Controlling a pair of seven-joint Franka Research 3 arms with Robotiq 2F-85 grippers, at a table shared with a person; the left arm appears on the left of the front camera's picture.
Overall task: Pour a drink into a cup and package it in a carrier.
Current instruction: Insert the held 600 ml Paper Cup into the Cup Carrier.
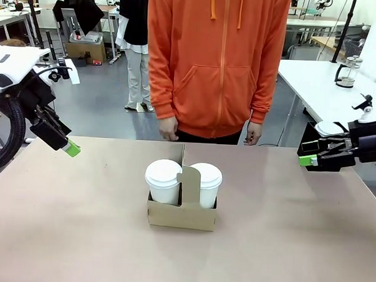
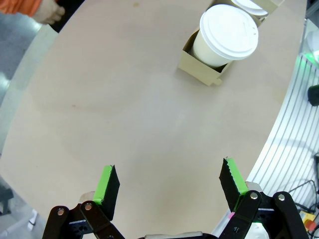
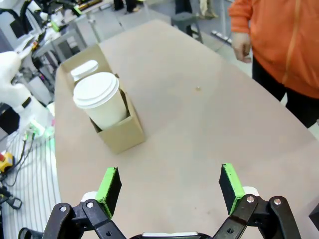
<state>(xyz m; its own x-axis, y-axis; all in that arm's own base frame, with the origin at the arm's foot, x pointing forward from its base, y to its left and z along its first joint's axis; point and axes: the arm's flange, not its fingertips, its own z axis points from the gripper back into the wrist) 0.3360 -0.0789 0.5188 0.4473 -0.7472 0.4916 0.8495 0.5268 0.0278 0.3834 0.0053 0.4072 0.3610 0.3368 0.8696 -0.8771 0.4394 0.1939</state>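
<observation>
My left gripper (image 2: 169, 186) and right gripper (image 3: 170, 186) both hang spread and empty over the table's (image 1: 78, 236) left and right edges. I see two lidded cups (image 1: 163, 180) seated in the carrier (image 1: 181, 214) mid-table, nearer the far edge.

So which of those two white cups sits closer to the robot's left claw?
The cup on the picture's left side of the carrier, left of the cardboard handle. The other cup sits beyond that handle, nearer the right gripper.
</observation>
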